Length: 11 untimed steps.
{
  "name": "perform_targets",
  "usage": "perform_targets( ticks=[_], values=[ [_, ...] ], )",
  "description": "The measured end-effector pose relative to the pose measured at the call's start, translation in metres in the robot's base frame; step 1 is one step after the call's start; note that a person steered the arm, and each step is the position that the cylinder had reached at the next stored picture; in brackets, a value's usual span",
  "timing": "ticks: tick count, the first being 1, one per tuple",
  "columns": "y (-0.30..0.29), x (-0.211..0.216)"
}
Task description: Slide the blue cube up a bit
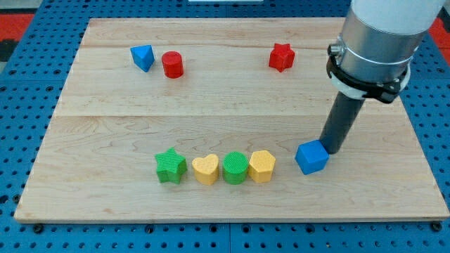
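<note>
Camera view shows the blue cube [311,157] sitting on the wooden board [225,91] toward its right edge, in the lower half, a little nearer the bottom right corner than the top right one. My tip [332,148] is just at the cube's upper right side, touching it or very nearly so; the exact contact cannot be made out. The tool is a plain dark rod with nothing to spread or press together, and it grips nothing; it hangs straight down from the wide grey arm body [376,42] at the view's top right.

To the cube's left, along the bottom edge of the board, four blocks stand in a row: a yellow hexagon-like block [261,166] nearest, then a green cylinder [235,168], a yellow heart [205,169] and a green star [170,166]. These four sit close together, some touching.

Well apart, near the top edge, a red star [281,57] lies right of centre. Toward the top left corner stand a red cylinder [172,64] and, just beside it on its left, a blue wedge-like block [143,57].
</note>
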<state>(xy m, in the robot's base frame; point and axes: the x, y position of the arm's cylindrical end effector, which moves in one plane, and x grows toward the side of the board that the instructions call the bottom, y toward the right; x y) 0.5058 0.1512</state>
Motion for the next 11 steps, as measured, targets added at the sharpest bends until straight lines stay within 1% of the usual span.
perform_targets(
  ticks=[2, 3, 4, 5, 6, 7, 8, 9, 10, 11],
  values=[
    [-0.033, -0.021],
    [-0.033, 0.010],
    [-0.021, 0.014],
    [0.059, 0.015],
    [0.063, 0.103],
    [-0.003, 0.101],
    [-0.013, 0.081],
    [-0.015, 0.072],
    [-0.016, 0.072],
    [0.007, 0.041]
  ],
)
